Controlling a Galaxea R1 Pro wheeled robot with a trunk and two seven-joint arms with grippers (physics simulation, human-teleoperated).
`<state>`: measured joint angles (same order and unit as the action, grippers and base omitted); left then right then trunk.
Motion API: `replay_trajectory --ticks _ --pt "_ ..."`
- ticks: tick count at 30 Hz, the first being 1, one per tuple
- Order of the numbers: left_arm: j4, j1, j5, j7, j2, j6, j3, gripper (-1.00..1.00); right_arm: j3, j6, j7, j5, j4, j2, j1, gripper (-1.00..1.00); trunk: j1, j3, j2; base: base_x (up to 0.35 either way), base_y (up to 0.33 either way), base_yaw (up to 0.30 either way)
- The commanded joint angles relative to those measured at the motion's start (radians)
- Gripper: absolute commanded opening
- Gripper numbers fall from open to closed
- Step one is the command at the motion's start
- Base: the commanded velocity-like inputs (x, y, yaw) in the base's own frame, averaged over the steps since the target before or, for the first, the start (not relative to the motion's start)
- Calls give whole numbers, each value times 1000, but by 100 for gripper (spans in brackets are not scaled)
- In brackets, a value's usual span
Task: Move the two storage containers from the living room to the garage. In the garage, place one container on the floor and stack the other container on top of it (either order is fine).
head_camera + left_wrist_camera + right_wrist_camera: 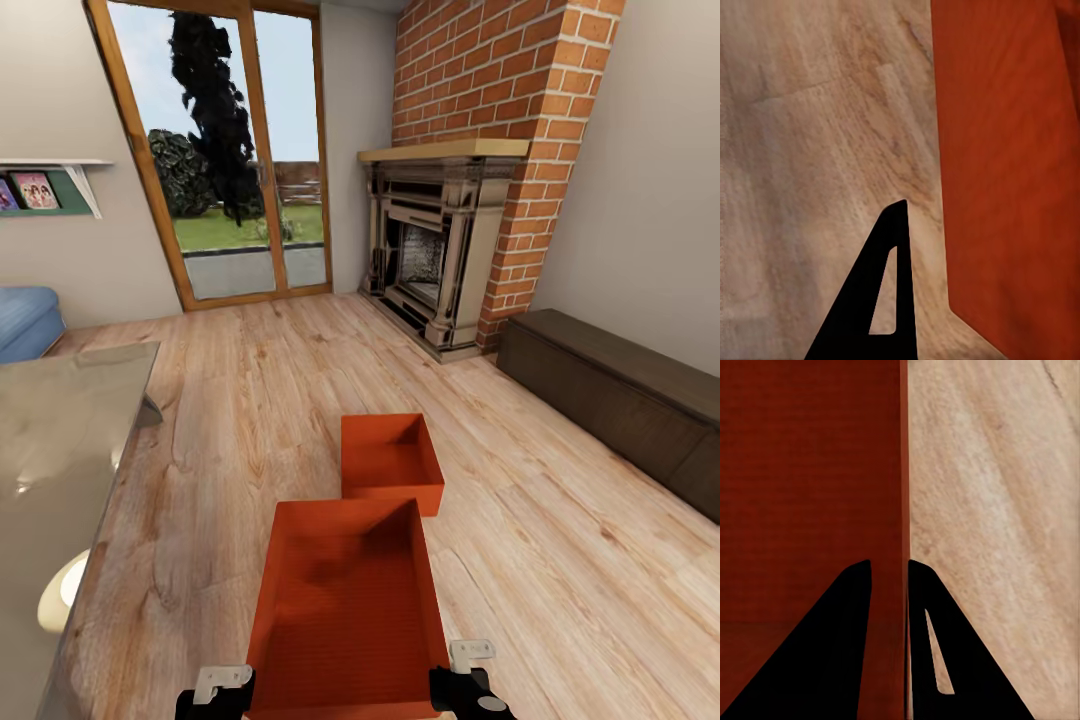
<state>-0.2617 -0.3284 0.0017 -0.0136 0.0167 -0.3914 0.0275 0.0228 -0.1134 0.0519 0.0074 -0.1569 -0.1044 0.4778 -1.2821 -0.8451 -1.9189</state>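
The living room is seen from the head view: a wood-plank floor, a brick fireplace, a glass door, a dark bench along the right wall and a glass-topped table at the left.

Two orange-red bins are present. The near bin appears held up just in front of the robot; the far bin sits on the floor just beyond it, their edges overlapping in this view.

The right gripper is closed narrowly on the near bin's right wall, one finger inside and one outside. Of the left gripper a single finger is visible, lying outside the left wall over bare floor; whether this gripper grips anything cannot be told.

The main risk is judged to be a one-sided hold: if the thin wall is pinched only on the right, the bin could tilt or slip out once the base turns. A further risk is that the table corner or the far bin could be struck by the carried bin while the robot is driven off, since both are close.
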Motion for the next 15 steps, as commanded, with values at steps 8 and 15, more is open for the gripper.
replay_trajectory --ticks 8,15 --pt "1 -1 3 1 0 -3 8 -100 -6 -3 6 2 0 0 1 -100 31 24 56 0 0 0" --pt "1 0 3 1 0 -3 8 -100 -6 -3 7 2 0 0 1 -100 58 46 105 0 0 0"
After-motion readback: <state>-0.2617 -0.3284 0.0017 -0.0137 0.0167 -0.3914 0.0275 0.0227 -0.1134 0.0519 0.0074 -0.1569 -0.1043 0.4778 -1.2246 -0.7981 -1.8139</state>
